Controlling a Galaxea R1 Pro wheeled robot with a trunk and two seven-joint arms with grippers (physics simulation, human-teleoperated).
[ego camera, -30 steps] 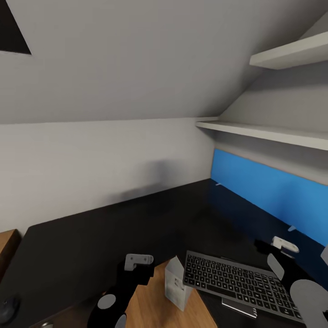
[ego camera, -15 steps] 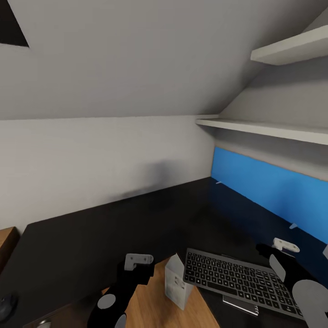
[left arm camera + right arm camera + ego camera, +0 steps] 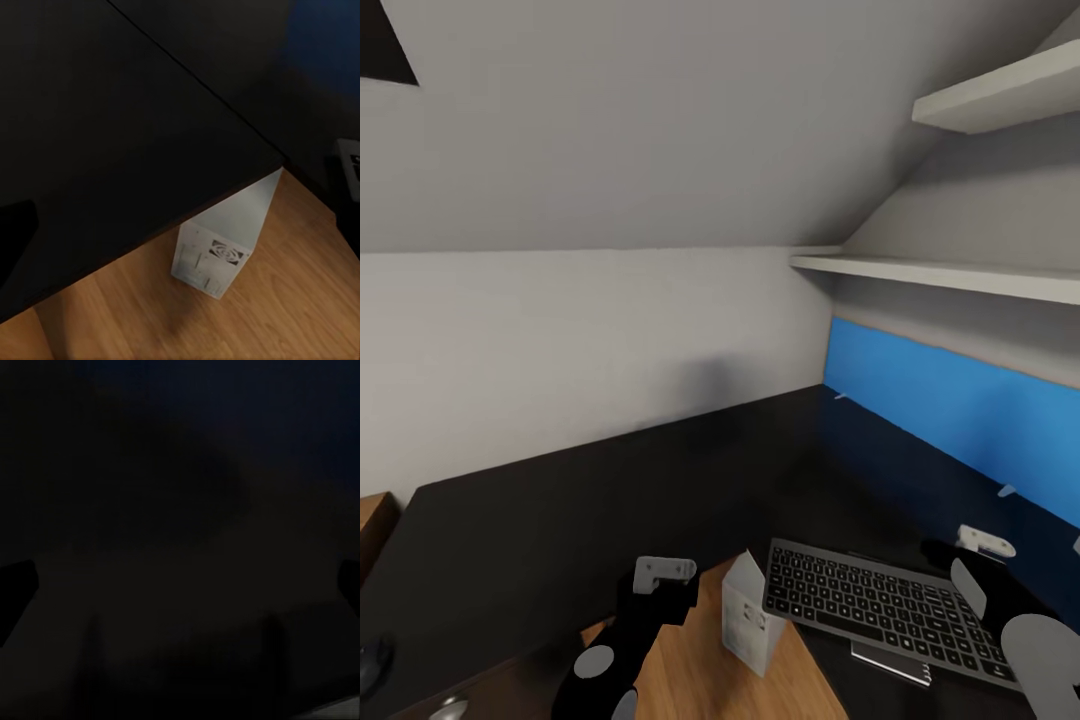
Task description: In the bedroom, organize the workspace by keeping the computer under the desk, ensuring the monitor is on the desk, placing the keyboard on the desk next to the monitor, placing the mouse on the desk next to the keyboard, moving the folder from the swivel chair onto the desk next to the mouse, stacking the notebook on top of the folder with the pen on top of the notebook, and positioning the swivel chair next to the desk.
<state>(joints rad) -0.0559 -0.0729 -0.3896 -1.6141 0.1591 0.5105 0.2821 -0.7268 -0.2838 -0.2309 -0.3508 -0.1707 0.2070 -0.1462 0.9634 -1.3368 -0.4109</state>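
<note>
Meanwhile, the head view looked down over the black surface (image 3: 610,500) in the corner under a sloped ceiling. The keyboard (image 3: 875,600) lay on the surface at the right, its right end hidden behind the right gripper (image 3: 975,555); I could not tell how the jaws stood there. The left gripper (image 3: 660,580) hung over the wooden floor (image 3: 690,670), and its state was also not clear. The computer (image 3: 748,612), a small white case with a vent grille, stood on the floor at the surface edge, partly under it in the left wrist view (image 3: 221,247). The mouse (image 3: 372,662) lay at the far left on the surface. A blue wall panel (image 3: 950,405) ran under two white shelves (image 3: 940,272).
</note>
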